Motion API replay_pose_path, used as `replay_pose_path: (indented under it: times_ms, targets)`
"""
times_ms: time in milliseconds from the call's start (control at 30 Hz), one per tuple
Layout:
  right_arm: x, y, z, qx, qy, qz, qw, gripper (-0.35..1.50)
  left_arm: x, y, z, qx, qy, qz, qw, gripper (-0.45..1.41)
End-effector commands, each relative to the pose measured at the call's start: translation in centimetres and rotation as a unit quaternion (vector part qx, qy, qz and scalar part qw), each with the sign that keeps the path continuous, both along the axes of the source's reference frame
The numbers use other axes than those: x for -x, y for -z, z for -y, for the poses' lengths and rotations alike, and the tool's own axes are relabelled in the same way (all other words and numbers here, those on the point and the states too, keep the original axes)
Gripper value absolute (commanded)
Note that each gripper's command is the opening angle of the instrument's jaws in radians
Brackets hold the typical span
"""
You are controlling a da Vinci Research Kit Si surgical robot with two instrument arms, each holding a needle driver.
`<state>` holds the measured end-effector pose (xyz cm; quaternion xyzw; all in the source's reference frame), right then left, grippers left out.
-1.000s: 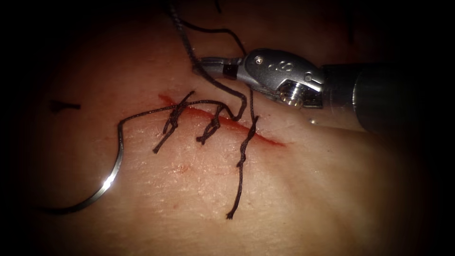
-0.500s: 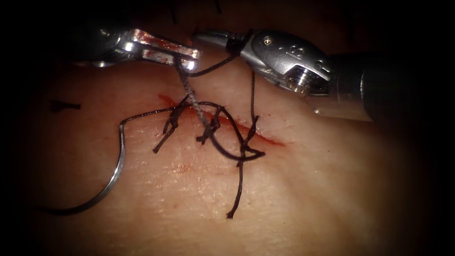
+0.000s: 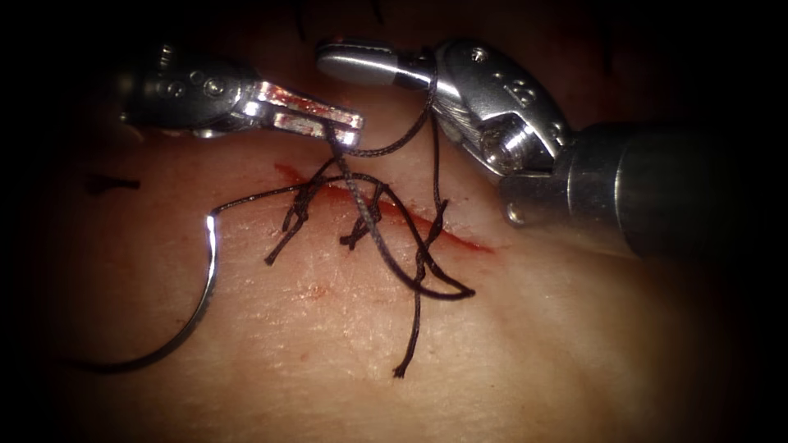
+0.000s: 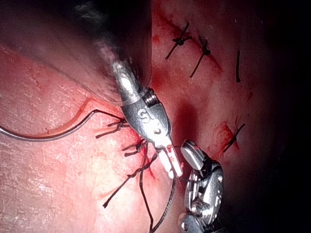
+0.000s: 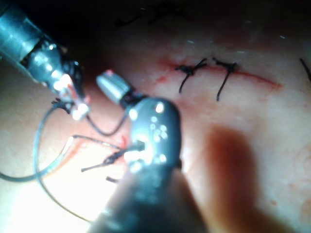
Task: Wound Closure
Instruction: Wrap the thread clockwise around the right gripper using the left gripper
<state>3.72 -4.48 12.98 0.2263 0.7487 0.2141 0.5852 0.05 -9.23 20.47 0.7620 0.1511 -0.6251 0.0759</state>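
Observation:
The tissue (image 3: 509, 344) carries a slanting red cut (image 3: 468, 242) with three knotted stitches (image 3: 300, 205). The curved needle (image 3: 201, 303) lies free on the surface left of the cut, not in the tissue and held by neither tool; it also appears in the left wrist view (image 4: 43, 136). My left tool (image 3: 349, 131) (image 4: 175, 170) hangs just above the cut's left end, jaws shut on the thread (image 3: 386, 246). My right tool (image 3: 328, 57) (image 5: 108, 80) is above and to the right of it, jaws shut, with thread looped around them. A slack loop droops across the cut.
Cut thread tails (image 3: 406, 344) trail from the knots onto the near side of the cut. A short dark mark (image 3: 111, 182) sits far left. Older stitches (image 4: 182, 41) lie on a second cut beyond. The right tool's thick shaft (image 3: 657, 189) covers the tissue at the right.
The left tool came in from the upper left holding thread and moved right. The right tool rose and tilted, thread now wound on its jaws. The slack loop spread down-right over the cut.

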Motion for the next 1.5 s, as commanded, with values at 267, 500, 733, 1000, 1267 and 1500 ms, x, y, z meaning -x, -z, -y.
replay_pose_path:
  times_ms: [267,500,733,1000,1267,1500]
  targets:
    - [0.22,-0.04,0.11,-0.006,0.019,-0.039,0.999,-0.11,-0.25,-0.33,0.07,-0.012,0.012,0.000,1.000,-0.45]
    - [0.37,0.02,0.19,-0.005,0.036,-0.072,0.997,-0.18,-0.29,-0.48,-0.02,-0.014,0.013,0.003,1.000,-0.45]
    - [0.38,0.06,0.28,-0.003,0.087,-0.090,0.992,-0.18,-0.32,-0.67,-0.24,-0.016,0.012,0.002,1.000,-0.45]
    - [0.42,0.01,0.37,0.006,0.135,-0.084,0.987,-0.06,-0.37,-0.99,-0.32,-0.013,0.003,-0.001,1.000,-0.45]
    - [0.43,-0.01,0.37,0.006,0.142,-0.083,0.986,-0.13,-0.42,-1.48,-0.22,-0.022,-0.011,-0.020,1.000,-0.45]
    - [0.46,-0.08,0.37,0.020,0.181,-0.078,0.980,-0.13,-0.41,-1.56,-0.20,-0.025,-0.013,-0.024,0.999,-0.45]
